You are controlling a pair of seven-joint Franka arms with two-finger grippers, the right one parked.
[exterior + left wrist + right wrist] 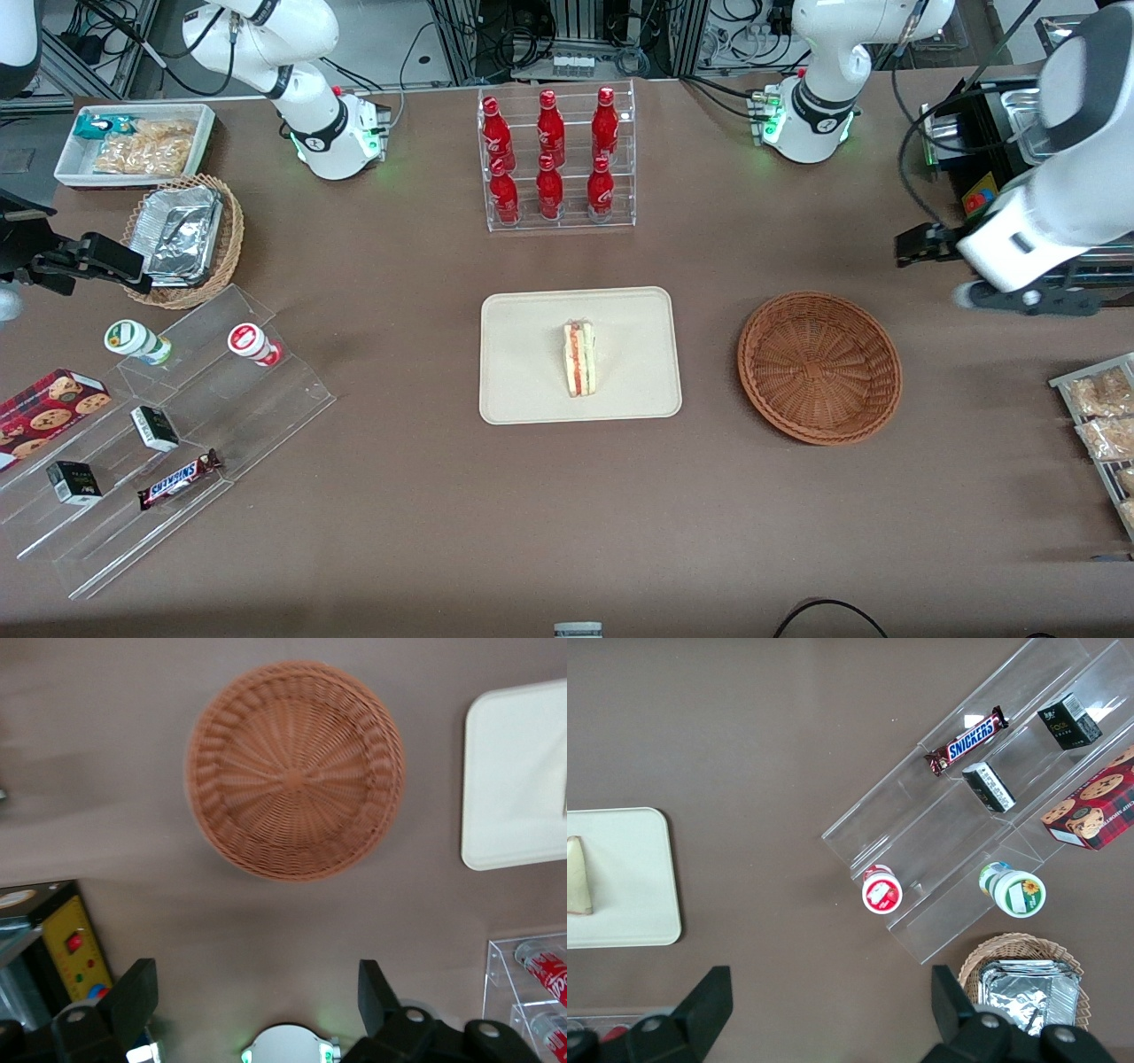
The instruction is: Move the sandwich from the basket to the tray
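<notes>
From the front, the sandwich (579,359) is lying on the tray (523,390), the basket (819,366) sitting empty, so the task looks unfinished. At the wrist, the end effector (257,997) is hovering above the counter (106,744) near the basket (295,769), fingers (135,994) spread apart, gripping nothing.

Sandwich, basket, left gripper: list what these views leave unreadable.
- Sandwich: only a sliver shows in the left wrist view, cut by the frame edge.
- Basket: fully visible, empty.
- Gripper: open; in the front view the fingers are visible.
- Tray: cropped in both wrist views.
</notes>
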